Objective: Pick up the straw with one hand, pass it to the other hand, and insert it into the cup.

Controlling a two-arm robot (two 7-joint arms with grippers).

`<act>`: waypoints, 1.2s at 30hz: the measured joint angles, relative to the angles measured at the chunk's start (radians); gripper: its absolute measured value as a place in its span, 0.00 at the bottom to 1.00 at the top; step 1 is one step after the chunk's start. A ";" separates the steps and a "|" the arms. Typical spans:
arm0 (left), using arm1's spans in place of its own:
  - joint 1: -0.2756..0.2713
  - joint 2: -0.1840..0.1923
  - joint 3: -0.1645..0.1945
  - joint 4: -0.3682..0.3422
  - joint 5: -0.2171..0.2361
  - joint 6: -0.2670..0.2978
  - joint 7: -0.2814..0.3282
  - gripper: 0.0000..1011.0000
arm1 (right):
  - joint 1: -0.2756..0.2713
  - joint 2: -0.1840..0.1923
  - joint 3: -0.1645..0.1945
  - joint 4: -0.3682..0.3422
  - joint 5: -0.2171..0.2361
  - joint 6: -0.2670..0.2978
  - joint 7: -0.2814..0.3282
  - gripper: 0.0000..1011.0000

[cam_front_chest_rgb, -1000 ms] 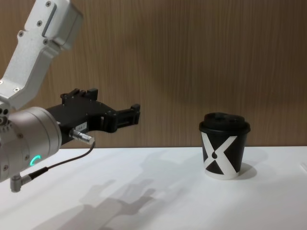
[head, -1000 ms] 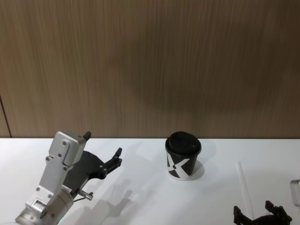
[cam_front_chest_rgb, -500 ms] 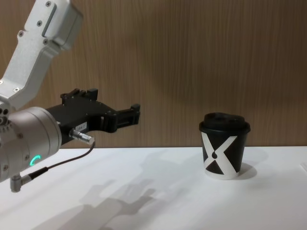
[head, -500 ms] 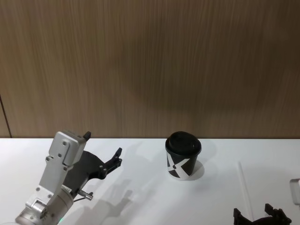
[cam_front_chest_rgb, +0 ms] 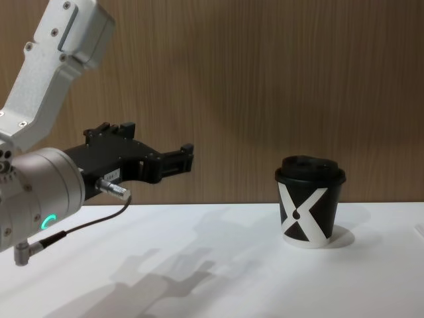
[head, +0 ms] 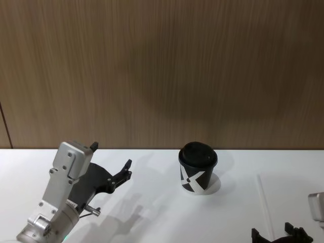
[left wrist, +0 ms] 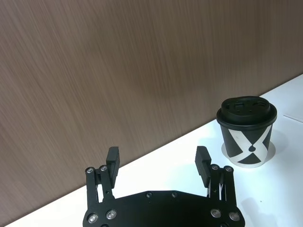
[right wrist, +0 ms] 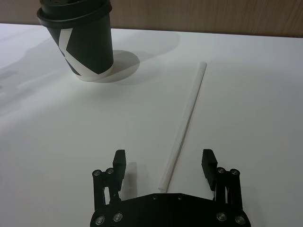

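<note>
Straw (right wrist: 185, 124) location: flat on the white counter (right wrist: 265, 85), on the robot's right of the cup (head: 198, 174) and apart from it. It runs roughly front to back, with its near end toward the robot. Nothing has hold of it.

Right tool (right wrist: 163, 158): low over the counter at the straw's near end, jaws spread wide, holding nothing. In the right wrist view the near end of the straw sits between the two fingers (right wrist: 118, 163), roughly centred. Whether the fingertips touch the counter cannot be told.

Left tool (left wrist: 157, 156): raised above the counter on the robot's left, well apart from the cup and pointed toward it. Jaws are wide open and empty.

Cup: upright on the counter with its black domed lid fitted, close to the wood-panelled wall (head: 162, 76).

Step in hand, as judged: the pick-up. No handover or insertion has begun.

Next move, as judged:
1. Bring the right tool fully down around the straw, keeping it centred between the fingers.
2. Close gently. The straw is thin and light, so it is likely to roll or skid away if one finger reaches it first.
3. Grip near the end, leaving enough free length for the left tool to take hold during the handover.
</note>
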 joint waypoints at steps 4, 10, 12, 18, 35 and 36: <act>0.000 0.000 0.000 0.000 0.000 0.000 0.000 0.99 | 0.008 -0.002 0.001 0.011 -0.003 0.008 0.002 0.99; 0.000 0.000 0.000 0.000 0.000 0.000 0.000 0.99 | 0.017 -0.005 0.004 0.024 -0.008 0.016 0.005 0.99; 0.000 0.000 0.000 0.000 0.000 0.000 0.000 0.99 | 0.020 -0.004 0.004 0.028 -0.012 0.017 0.006 0.99; 0.000 0.000 0.000 0.000 0.000 0.000 0.000 0.99 | 0.024 0.004 0.000 0.034 -0.026 0.017 0.012 0.99; 0.000 0.000 0.000 0.000 0.000 0.000 0.000 0.99 | 0.029 0.020 -0.008 0.046 -0.049 0.012 0.026 0.85; 0.000 0.000 0.000 0.000 0.000 0.000 0.000 0.99 | 0.029 0.021 -0.008 0.046 -0.049 0.012 0.027 0.85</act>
